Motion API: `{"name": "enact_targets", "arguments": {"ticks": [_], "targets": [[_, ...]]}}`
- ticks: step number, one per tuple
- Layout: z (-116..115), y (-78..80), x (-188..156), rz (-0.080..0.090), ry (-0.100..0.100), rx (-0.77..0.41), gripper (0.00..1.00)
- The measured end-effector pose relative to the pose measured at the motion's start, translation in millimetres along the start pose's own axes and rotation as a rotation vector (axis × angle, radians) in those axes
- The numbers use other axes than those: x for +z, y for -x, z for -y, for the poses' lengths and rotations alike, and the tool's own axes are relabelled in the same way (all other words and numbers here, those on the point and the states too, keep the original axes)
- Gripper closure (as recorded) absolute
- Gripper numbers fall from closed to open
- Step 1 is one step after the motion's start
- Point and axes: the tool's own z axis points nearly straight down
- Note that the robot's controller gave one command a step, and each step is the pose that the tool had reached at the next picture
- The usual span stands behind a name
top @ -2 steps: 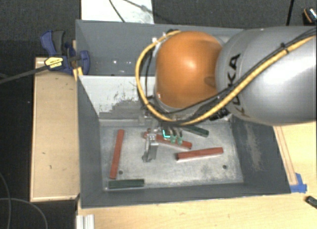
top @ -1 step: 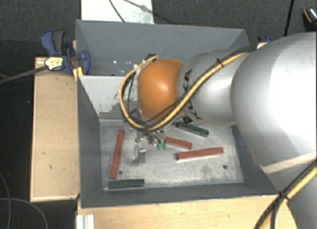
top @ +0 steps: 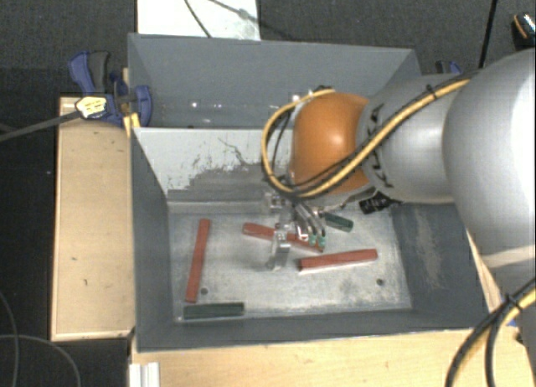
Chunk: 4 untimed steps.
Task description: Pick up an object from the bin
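Deep in the grey bin [top: 151, 234] the gripper [top: 285, 247] sits over a short red stick [top: 258, 229], open or closed I cannot tell; the grasp seems underway, needing a pinch, then a lift.

Dark block letters [top: 377, 174] stand on the silver arm [top: 435, 142], on the link just beside its orange cover [top: 327, 138]. They run tilted across the curved shell and look like the maker's name, KUKA. A yellow cable [top: 368, 153] passes close by the lettering, so only part of it reads cleanly. No other word, number or sign can be made out, either on the grey walls of the bin [top: 209, 172] or on the sticks [top: 198, 260] lying on its floor.
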Motion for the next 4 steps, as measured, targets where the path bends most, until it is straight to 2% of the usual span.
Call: {"name": "enact_targets", "arguments": {"ticks": [1,2,3,4], "targets": [[-6.5,-0.5,-15.8,0.007,0.004,-0.189,0.0],[21.5,20.2,19.0,0.007,0.002,-0.205,0.0],[-7.2,9.6,-15.1,0.012,0.004,-0.458,0.0],[0.1,7.4,18.8,0.002,0.003,-0.439,0.0]]}}
